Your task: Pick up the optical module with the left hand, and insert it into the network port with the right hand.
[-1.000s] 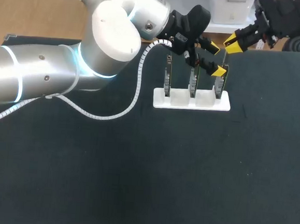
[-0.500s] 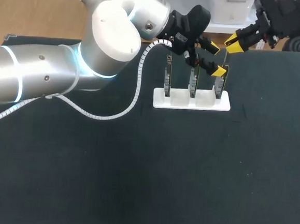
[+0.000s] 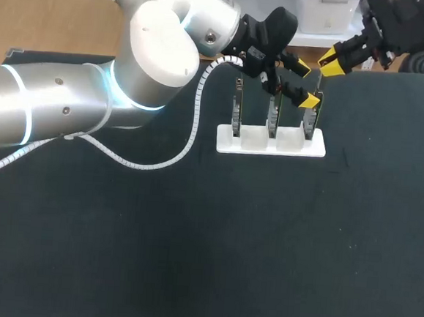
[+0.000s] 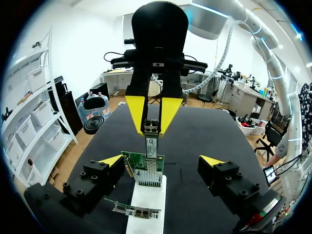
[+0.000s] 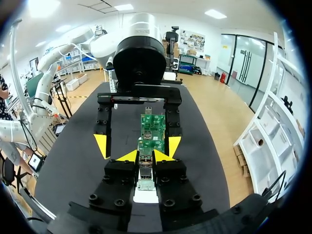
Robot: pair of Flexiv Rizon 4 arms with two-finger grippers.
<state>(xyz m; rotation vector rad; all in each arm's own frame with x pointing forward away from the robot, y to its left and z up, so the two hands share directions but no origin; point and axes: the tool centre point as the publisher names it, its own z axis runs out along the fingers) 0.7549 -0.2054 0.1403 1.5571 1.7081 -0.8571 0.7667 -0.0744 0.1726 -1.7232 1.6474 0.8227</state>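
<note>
The right gripper [image 3: 331, 63] is clamped on the optical module [image 4: 152, 143] and holds it upright. The module's lower end meets the top edge of the network card [image 4: 142, 166], which stands at the 3 o'clock end of the white holder [image 3: 286, 145]; I cannot tell how deep it sits. The left gripper [image 4: 162, 161] is spread wide, one finger on either side of that card and touching neither, and the holder lies toward 1 o'clock on the table [image 3: 189, 259].

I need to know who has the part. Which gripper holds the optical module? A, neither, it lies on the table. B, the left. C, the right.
C: the right gripper pinches the optical module from both sides with its yellow tips, while the left gripper stands open.
</note>
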